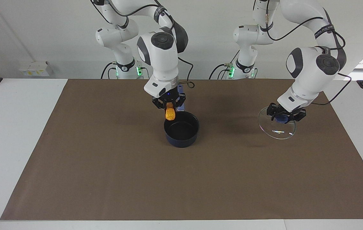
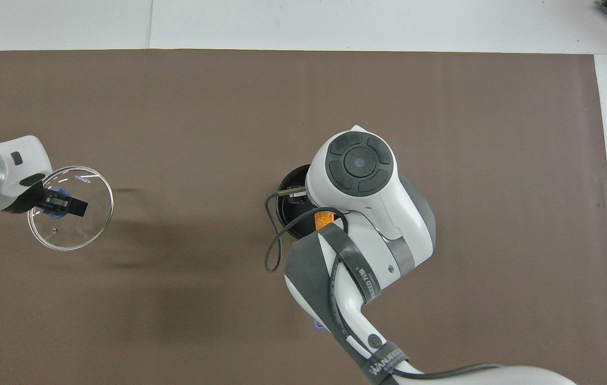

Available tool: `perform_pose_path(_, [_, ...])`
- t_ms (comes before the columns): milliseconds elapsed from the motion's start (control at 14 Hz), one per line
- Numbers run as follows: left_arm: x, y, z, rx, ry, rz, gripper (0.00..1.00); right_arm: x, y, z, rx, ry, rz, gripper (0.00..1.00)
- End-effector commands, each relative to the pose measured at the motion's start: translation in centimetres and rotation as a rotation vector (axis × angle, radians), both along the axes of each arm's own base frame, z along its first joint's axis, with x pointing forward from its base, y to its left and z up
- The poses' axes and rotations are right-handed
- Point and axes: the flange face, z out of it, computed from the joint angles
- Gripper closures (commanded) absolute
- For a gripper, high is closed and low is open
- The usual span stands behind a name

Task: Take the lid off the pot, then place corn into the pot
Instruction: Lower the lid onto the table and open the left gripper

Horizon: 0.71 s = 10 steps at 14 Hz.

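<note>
Facing view shows the pot standing open on the brown mat near the middle of the worktop, its black inside bare and its blue handle running toward the robots, mostly hidden by the arm above it. The right pincer hangs over the pot's rim at about twelve o'clock in this view, pinching the corn by its upper end; the cob hangs upright, its lower end just above the rim and not yet inside the pot.

Toward the left arm's end of the worktop, at roughly three o'clock from the pot in the facing view and well apart from it, the left pincer is pressed onto the blue knob of the lid. The glass disc is held tilted in the air, its shadow lying on the mat below it.

Seen from overhead, the right arm's wrist covers most of the pot; only a dark arc of rim at about nine o'clock shows, with a sliver of the corn under the wrist. The lid sits at nine o'clock from the pot, with the left pincer on its knob.
</note>
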Motion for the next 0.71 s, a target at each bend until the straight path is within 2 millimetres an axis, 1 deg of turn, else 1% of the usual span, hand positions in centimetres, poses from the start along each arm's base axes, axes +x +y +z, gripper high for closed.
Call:
perform_pose_path(0, [-2.2, 1.5, -0.9, 0.005, -0.017, -0.01, 1.0, 0.6, 2.1, -3.1, 0.009, -0.006, 0.0, 1.0])
perform_pose_path(71, [-2.4, 1.9, -2.1, 0.004, -0.024, -0.016, 1.0, 0.8, 2.3, -3.8, 0.011, -0.016, 0.004, 1.0])
perform_pose_path(214, [-3.5, 2.8, -4.8, 0.005, -0.04, -0.014, 1.0, 1.0, 2.3, -4.8, 0.001, -0.012, 0.009, 1.0])
perform_pose_path(286, [-3.9, 2.9, -5.9, 0.005, -0.039, -0.014, 1.0, 1.0, 2.3, -5.3, 0.001, -0.014, 0.009, 1.0])
perform_pose_path(500, [-4.4, 3.1, -9.2, 0.005, -0.028, -0.016, 1.0, 0.2, 1.8, -7.6, -0.021, 0.016, 0.016, 1.0])
perform_pose_path(571, [-4.3, 3.9, -10.2, 0.007, -0.026, -0.001, 0.85, 0.0, 1.7, -7.9, -0.024, 0.021, 0.02, 1.0])
perform_pose_path(643, [-4.2, 3.9, -10.1, 0.006, -0.028, 0.0, 0.01, 0.0, 1.5, -8.0, -0.027, 0.025, 0.02, 1.0])
